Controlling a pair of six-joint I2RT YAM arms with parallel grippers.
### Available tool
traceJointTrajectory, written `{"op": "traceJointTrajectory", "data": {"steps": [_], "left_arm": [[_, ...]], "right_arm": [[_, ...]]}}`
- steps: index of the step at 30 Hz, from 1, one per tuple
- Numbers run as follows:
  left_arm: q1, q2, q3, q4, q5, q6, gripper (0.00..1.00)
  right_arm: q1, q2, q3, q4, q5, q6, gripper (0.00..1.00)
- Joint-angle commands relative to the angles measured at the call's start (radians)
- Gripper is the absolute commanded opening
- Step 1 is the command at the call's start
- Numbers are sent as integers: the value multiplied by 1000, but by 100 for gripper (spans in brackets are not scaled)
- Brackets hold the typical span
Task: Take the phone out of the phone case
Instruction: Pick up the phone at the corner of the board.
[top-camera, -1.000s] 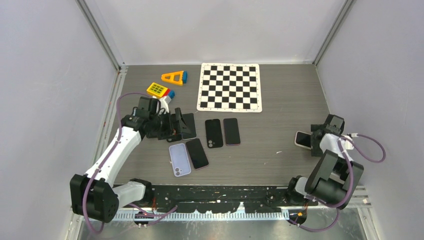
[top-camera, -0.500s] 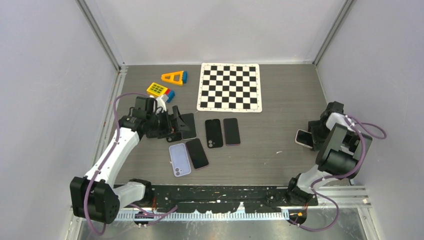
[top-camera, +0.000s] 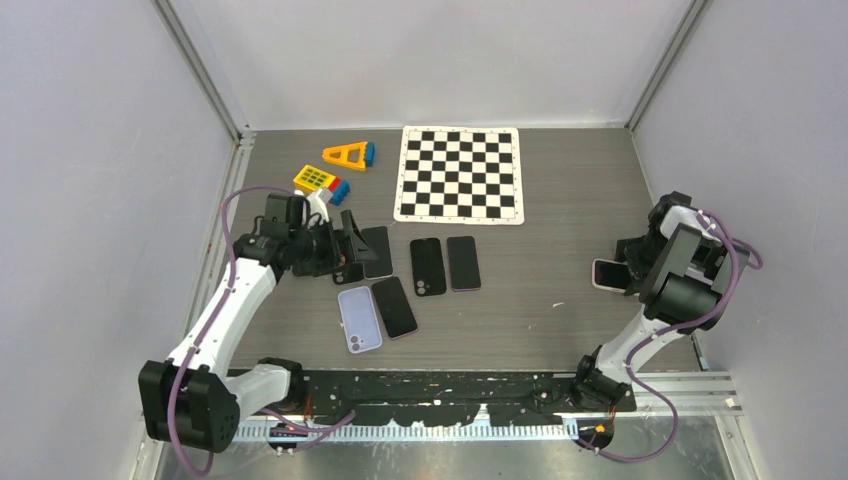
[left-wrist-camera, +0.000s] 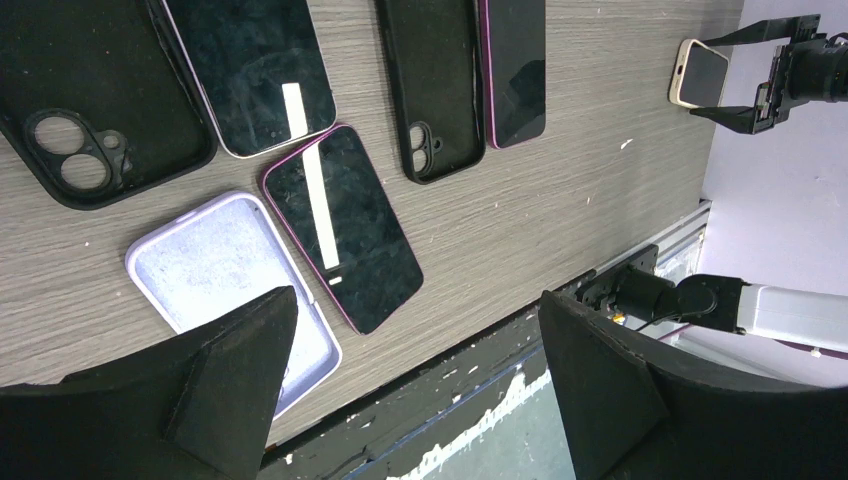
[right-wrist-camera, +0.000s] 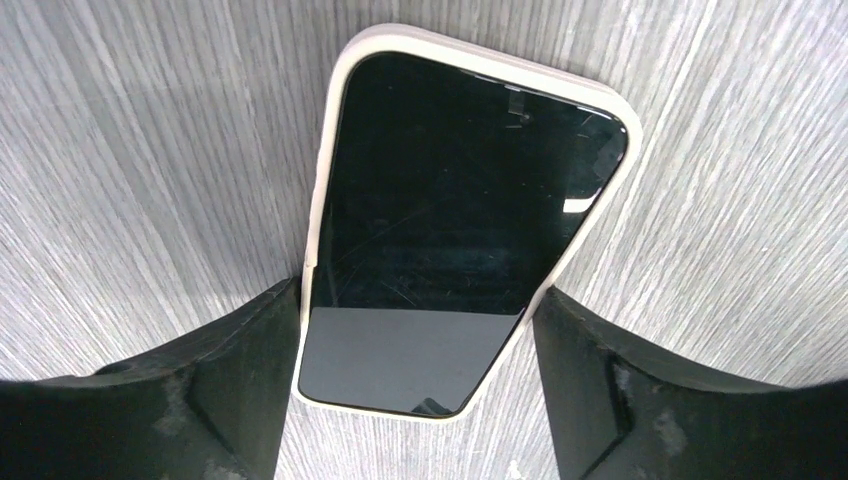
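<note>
Right arm lowered — fingers flanking cased phone.

Bare tabletop mid-right, phones crowding left (checkerboard behind)

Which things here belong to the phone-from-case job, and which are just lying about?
In the job: cased phone; right gripper, jaws flanking it.
Lying about: checkerboard; yellow toy blocks; lilac case; black cases; bare phones.
</note>
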Motion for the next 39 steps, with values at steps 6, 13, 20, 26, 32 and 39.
{"op": "traceJointTrajectory", "data": {"steps": [6,13,20,26,32,39], "left_arm": [[29,-8,6,35,32,-1,94],[36,-8,-3,34,37,0,94],[40,-6,-8,37,37,-4,93],[42,-2,-3,39,38,-5,93],[45,-2,-5,40,37,-6,93],[48,0,-12,55,61,-5,91]], "right_arm": [[168,92,-25,120,-49,-284,64],[314,138,26,112,-83,-420,64],[370,121,44,86,-55,-499,83],[392,129,36,102,-49,-485,99],[394,133,19,127,-20,-400,99],[405,106,-2,150,-13,-365,55]]}}
